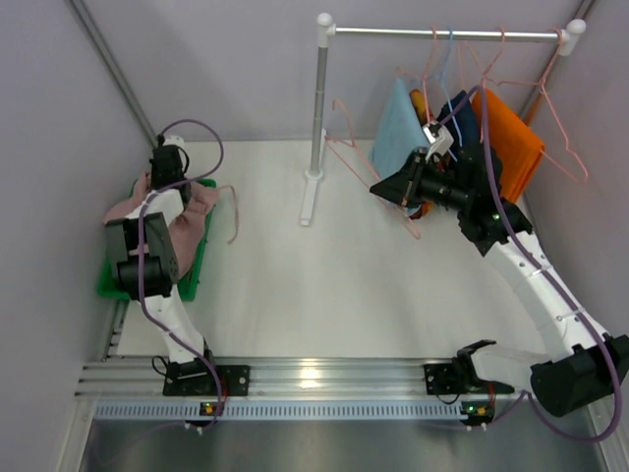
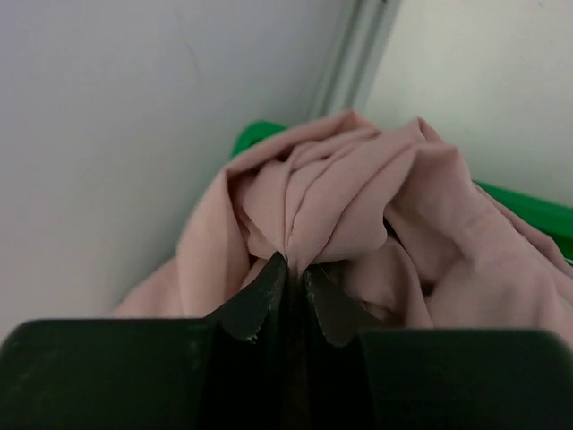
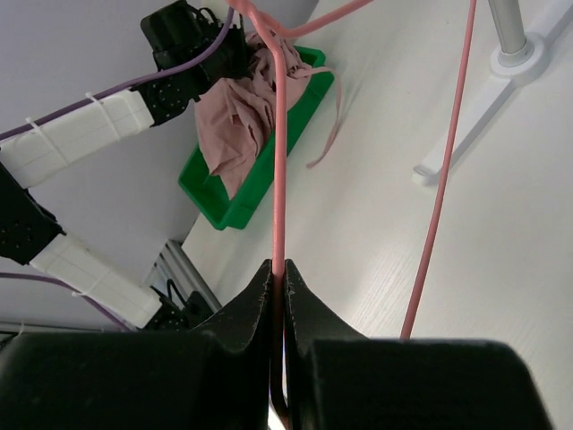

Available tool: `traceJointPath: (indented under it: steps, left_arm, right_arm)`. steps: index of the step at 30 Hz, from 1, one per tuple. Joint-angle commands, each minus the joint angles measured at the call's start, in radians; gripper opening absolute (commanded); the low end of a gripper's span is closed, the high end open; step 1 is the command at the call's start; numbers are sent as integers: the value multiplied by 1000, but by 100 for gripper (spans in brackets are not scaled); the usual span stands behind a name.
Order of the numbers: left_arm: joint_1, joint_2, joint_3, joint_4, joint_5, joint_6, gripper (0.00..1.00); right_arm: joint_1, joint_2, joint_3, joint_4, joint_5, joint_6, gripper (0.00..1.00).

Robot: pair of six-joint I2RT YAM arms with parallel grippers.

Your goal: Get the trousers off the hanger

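The dusty pink trousers point(image 1: 197, 211) lie heaped in a green bin point(image 1: 192, 275) at the far left. My left gripper point(image 1: 167, 162) is over the bin, and the left wrist view shows it point(image 2: 294, 264) shut on a fold of the pink cloth point(image 2: 358, 188). My right gripper point(image 1: 378, 189) is shut on the wire of an empty pink hanger point(image 1: 349, 147) below the rail, as the right wrist view point(image 3: 278, 269) shows. Light blue point(image 1: 398, 133), navy point(image 1: 462, 118) and orange point(image 1: 511, 143) trousers hang on hangers on the rail. A patterned orange pair point(image 1: 420, 103) is mostly hidden between them.
The clothes rail point(image 1: 442, 33) runs along the back right on a grey post point(image 1: 320, 98) with a white foot point(image 1: 311, 197). Another empty pink hanger point(image 1: 560, 128) hangs at the rail's right end. Grey walls close in on the left and right.
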Motion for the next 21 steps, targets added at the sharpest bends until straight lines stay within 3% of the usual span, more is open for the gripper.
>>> traceJointPath:
  steps: [1, 2, 6, 8, 9, 16, 21]
  left_arm:
    - [7, -71, -7, -214, 100, -143, 16]
    - [7, -99, -13, -246, 118, -176, 34]
    - [7, -235, -52, -330, 209, -236, 67]
    - [7, -345, -66, -340, 277, -253, 95]
    - [7, -382, -58, -354, 299, -259, 99]
    - [5, -636, 83, -510, 493, -267, 99]
    - [5, -798, 59, -578, 626, -250, 99]
  right_arm:
    - [18, -55, 57, -24, 8, -56, 0]
    - [18, -71, 58, -42, 13, -64, 0]
    - [18, -120, 64, -82, 33, -111, 0]
    - [18, -154, 71, -107, 48, -125, 0]
    - [18, -165, 74, -116, 54, -137, 0]
    - [13, -275, 43, -163, 148, -125, 0]
    - [9, -294, 31, -171, 202, -37, 0]
